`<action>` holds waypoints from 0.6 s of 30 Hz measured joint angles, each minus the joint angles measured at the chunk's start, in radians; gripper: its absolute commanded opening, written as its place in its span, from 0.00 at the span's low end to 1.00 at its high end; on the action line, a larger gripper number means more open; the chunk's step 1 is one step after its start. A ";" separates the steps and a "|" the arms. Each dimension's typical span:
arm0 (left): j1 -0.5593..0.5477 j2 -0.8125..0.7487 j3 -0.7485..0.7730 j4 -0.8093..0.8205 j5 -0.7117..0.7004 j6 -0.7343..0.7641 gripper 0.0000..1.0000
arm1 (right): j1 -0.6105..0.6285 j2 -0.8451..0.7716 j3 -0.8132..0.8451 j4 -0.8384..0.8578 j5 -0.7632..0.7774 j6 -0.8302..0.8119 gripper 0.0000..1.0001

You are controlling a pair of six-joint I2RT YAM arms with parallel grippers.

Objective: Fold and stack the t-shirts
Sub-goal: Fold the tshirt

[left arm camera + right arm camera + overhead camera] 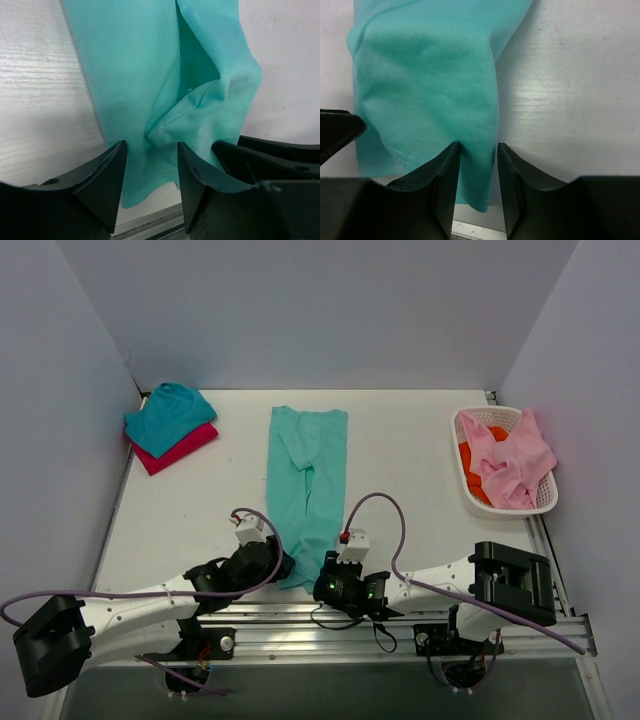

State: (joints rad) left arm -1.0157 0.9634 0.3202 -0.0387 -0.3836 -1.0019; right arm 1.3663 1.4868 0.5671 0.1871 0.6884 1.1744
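So, both arms are reaching down at the near end of the mint-green t-shirt (306, 470), which is lying folded into a long narrow strip on the table (200, 510) and running straight away from my grippers.

My left gripper (151, 150) is sitting over the strip's near left corner. Its jaws are standing partway apart, with a rumpled fold of the green cloth filling the gap between them. It isn't looking like a real clamp there, more like straddling.

My right gripper (477, 147) is working the near right edge, just beside the left one. Its jaws are showing a narrower gap, and the shirt's hem is running right through it. Honestly I can't tell if the fingers are actually pinching the cloth or just bracketing it.

The rest of the table, going by where my grippers are:
- Far ahead and off to the left of my left gripper, a teal t-shirt (168, 417) is lying folded on top of a magenta-red t-shirt (185, 447), in the far corner.
- Far ahead and to the right of my right gripper, a white lattice basket (545, 502) is holding a crumpled pink garment (510, 460) with something orange (466, 455) under it.
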 measured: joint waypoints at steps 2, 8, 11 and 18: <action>0.000 0.002 0.000 0.005 0.002 0.000 0.51 | -0.015 -0.001 -0.016 0.010 -0.005 -0.006 0.26; 0.000 -0.019 0.000 -0.005 0.007 0.000 0.52 | -0.051 -0.017 -0.049 0.043 -0.032 -0.028 0.00; 0.000 -0.072 0.000 -0.033 0.007 0.001 0.52 | -0.056 -0.020 -0.057 0.056 -0.041 -0.034 0.00; 0.000 -0.174 0.000 -0.103 0.032 0.019 0.52 | -0.061 -0.021 -0.071 0.072 -0.051 -0.040 0.00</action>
State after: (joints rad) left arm -1.0157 0.7898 0.3202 -0.1417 -0.3519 -0.9833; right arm 1.3048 1.4658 0.4965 0.2588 0.6373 1.1343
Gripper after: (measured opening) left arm 0.517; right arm 0.005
